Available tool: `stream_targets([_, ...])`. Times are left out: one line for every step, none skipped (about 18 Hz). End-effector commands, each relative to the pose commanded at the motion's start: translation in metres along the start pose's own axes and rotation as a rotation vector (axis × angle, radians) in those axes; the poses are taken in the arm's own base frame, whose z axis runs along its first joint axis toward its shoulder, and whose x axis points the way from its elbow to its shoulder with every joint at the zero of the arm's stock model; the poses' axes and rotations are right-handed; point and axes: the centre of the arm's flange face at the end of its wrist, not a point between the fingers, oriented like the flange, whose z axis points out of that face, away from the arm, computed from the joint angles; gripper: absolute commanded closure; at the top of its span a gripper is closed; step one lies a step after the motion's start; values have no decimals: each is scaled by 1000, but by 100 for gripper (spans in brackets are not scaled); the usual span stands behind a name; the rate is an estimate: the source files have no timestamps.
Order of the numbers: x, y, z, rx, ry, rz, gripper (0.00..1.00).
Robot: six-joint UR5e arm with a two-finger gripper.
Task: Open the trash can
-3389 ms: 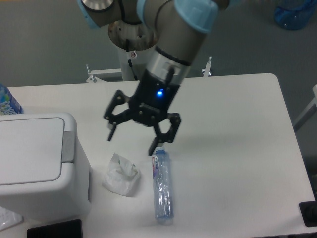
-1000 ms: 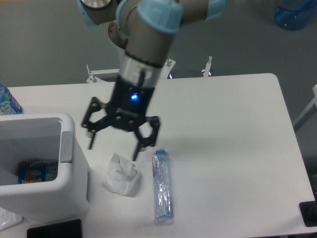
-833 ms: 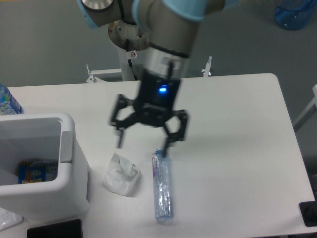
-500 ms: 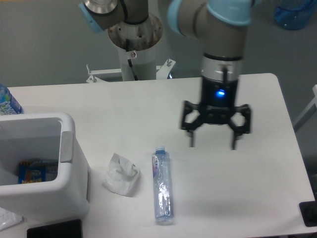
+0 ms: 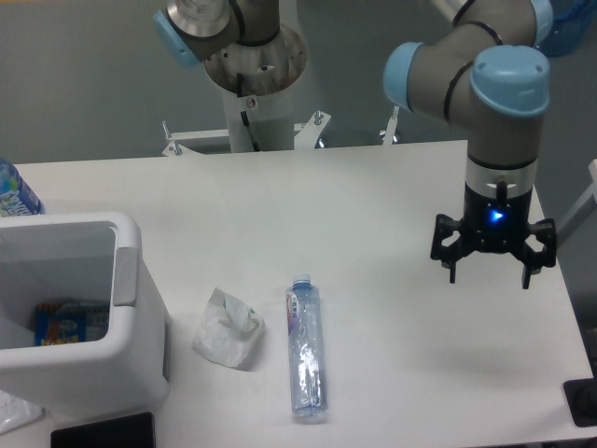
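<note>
The trash can [image 5: 131, 308] is a boxy white bin at the left edge of the table. Its top stands open and colourful packaging [image 5: 67, 322] lies inside; the lid itself does not show. A grey hinge strip [image 5: 125, 264] runs along its right rim. My gripper [image 5: 491, 274] hangs over the right side of the table, far from the bin, open with nothing between its fingers.
A crumpled white tissue [image 5: 228, 329] and a clear plastic bottle [image 5: 306, 347] lie on the table near the bin. A blue-labelled bottle [image 5: 13, 194] stands at the far left. A dark object [image 5: 103, 431] lies at the front edge.
The bin's lid was shut 3.4 s ago and now the top is open. My gripper, still open, has swung from beside the bin across to the table's right side.
</note>
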Motion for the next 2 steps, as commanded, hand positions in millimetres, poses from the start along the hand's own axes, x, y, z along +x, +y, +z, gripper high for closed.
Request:
stream_targets([1, 4, 2, -43, 2, 46, 0])
stream_targets([0, 6, 2, -76, -5, 67, 0])
